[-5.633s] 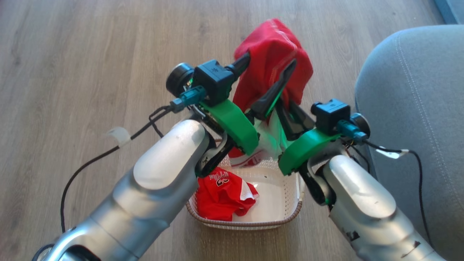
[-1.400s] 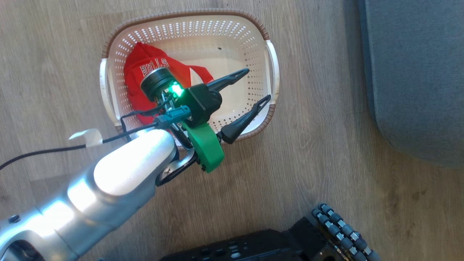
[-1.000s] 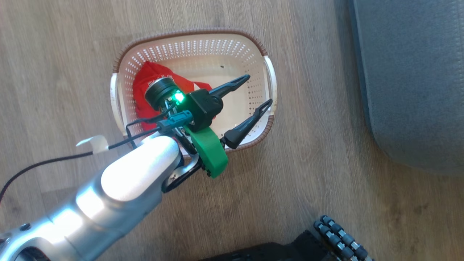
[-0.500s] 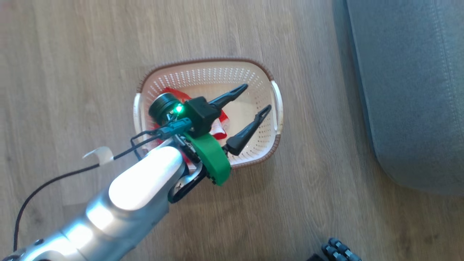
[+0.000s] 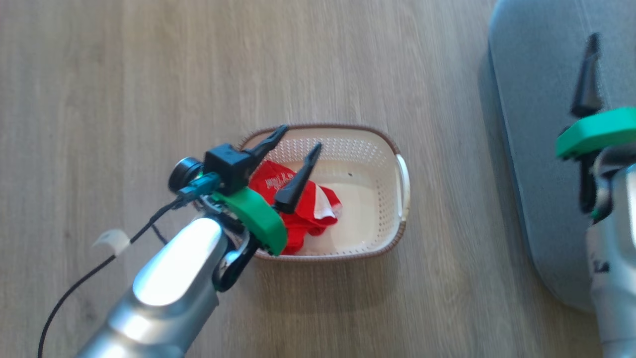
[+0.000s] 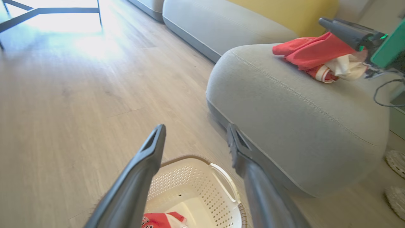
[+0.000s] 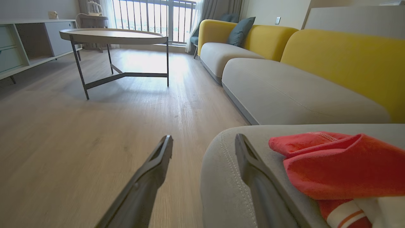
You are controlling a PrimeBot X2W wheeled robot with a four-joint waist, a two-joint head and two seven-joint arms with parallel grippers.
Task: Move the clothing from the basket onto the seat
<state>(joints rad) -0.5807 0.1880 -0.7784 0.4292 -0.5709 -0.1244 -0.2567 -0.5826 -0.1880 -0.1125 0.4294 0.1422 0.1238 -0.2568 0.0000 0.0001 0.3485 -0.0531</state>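
Note:
The cream basket (image 5: 399, 171) stands on the wood floor, and a red garment of the clothing (image 5: 298, 204) with white lettering lies crumpled in its left half. My left gripper (image 5: 300, 138) hovers open above that garment, with nothing between its fingers. In the left wrist view its fingers frame the basket (image 6: 221, 172) and the grey seat (image 6: 284, 104). Another red and white garment (image 6: 313, 52) lies on top of the seat. My right gripper (image 7: 204, 139) is open and empty at the seat's edge (image 7: 218, 177), just left of that garment (image 7: 332, 164).
A grey and yellow sofa (image 7: 284, 88) runs along the wall beyond the seat. A round coffee table (image 7: 114, 34) on metal legs stands further out on the floor. A black cable (image 5: 99, 268) trails from my left wrist.
The head camera has shifted. My left gripper has swung left, from the basket's right half to above the red garment. My right arm has come into the head view over the seat.

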